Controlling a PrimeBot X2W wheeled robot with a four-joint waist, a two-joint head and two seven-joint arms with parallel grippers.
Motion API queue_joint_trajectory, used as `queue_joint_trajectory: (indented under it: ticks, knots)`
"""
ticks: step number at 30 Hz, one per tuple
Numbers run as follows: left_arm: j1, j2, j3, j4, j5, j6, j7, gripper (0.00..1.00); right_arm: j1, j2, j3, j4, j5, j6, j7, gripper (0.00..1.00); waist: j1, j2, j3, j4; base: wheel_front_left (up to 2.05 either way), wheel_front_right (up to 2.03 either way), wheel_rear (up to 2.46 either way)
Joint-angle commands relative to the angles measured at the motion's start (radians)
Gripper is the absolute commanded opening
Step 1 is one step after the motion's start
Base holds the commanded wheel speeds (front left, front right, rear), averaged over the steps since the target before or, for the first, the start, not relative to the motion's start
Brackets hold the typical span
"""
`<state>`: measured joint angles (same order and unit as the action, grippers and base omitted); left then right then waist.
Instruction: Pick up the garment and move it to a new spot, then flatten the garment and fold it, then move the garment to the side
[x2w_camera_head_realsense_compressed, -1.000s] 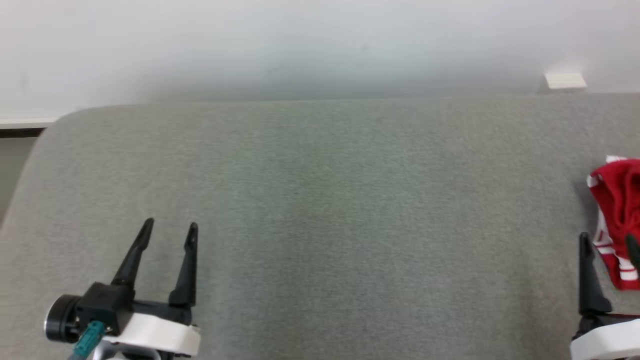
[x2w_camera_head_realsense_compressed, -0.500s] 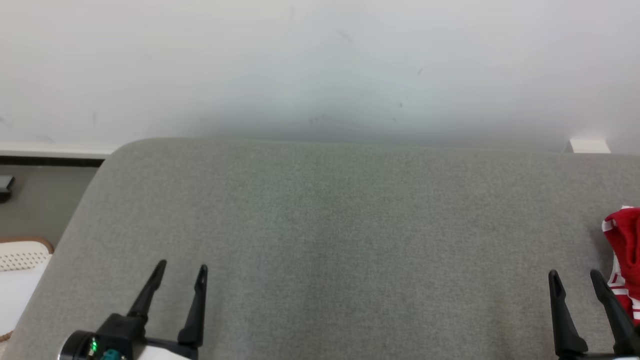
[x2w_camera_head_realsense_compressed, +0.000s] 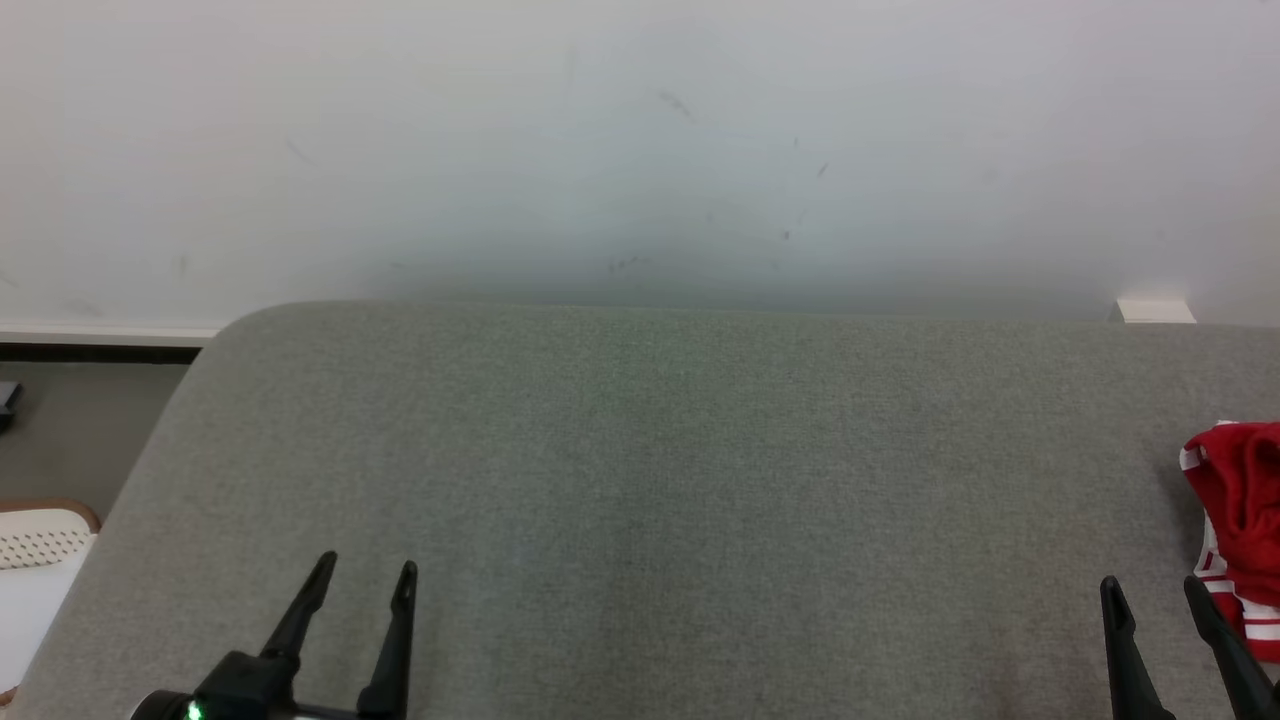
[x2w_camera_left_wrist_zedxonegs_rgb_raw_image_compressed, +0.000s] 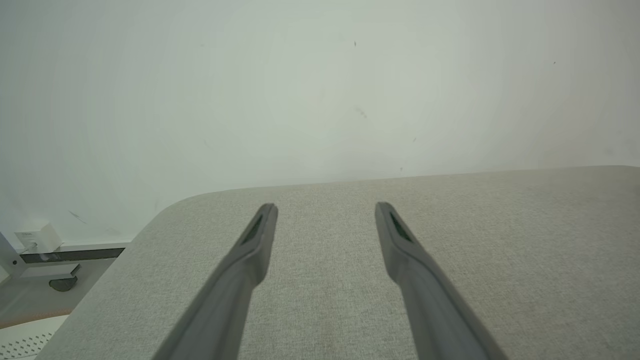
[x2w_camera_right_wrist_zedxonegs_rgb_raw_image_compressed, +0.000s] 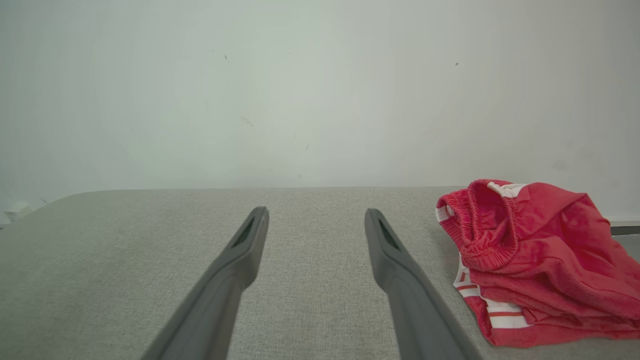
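**Red garment at right side of surface; both grippers empty**

The red garment (x2w_camera_right_wrist_zedxonegs_rgb_raw_image_compressed: 540, 260), white-striped, lies in a loose layered bundle at the far right of the grey surface (x2w_camera_head_realsense_compressed: 640, 480), its waistband bunched on top. The right gripper (x2w_camera_head_realsense_compressed: 1150, 590) stands just beside it, fingers spread and holding nothing. The left gripper (x2w_camera_head_realsense_compressed: 365, 566) is well apart, likewise spread and empty. This fits either a crumpled garment awaiting pickup or a roughly folded one set aside. Risks: the bundle appears close to the surface's rim, so a nudge could slide it off; a pinch on one layer would pull the stack apart
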<state>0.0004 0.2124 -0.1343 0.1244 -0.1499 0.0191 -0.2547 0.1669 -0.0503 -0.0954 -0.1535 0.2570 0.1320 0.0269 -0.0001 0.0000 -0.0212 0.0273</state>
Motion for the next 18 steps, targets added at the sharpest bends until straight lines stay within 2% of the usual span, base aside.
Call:
queue_joint_trajectory:
  ticks: [1, 17, 18]
  knots:
    - [0.006, 0.009, 0.001, 0.003, -0.009, 0.003, 0.004, 1.0, 0.007, -0.001, -0.001, -0.004, 0.007, -0.003, 0.001, 1.0, 0.0001, 0.0, 0.001, -0.001, 0.0, 0.0, 0.0]
    - [-0.017, 0.019, -0.014, 0.016, -0.02, 0.007, 0.003, 1.0, -0.007, -0.001, -0.001, 0.016, -0.003, -0.003, -0.002, 1.0, 0.0001, 0.0, 0.004, -0.001, 0.0, 0.0, 0.0]
    - [-0.011, 0.012, -0.015, 0.014, -0.007, 0.004, 0.006, 0.0, -0.002, 0.0, 0.0, 0.014, -0.002, 0.0, 0.001, 0.0, 0.0001, 0.0, 0.004, -0.001, 0.0, 0.0, 0.0]
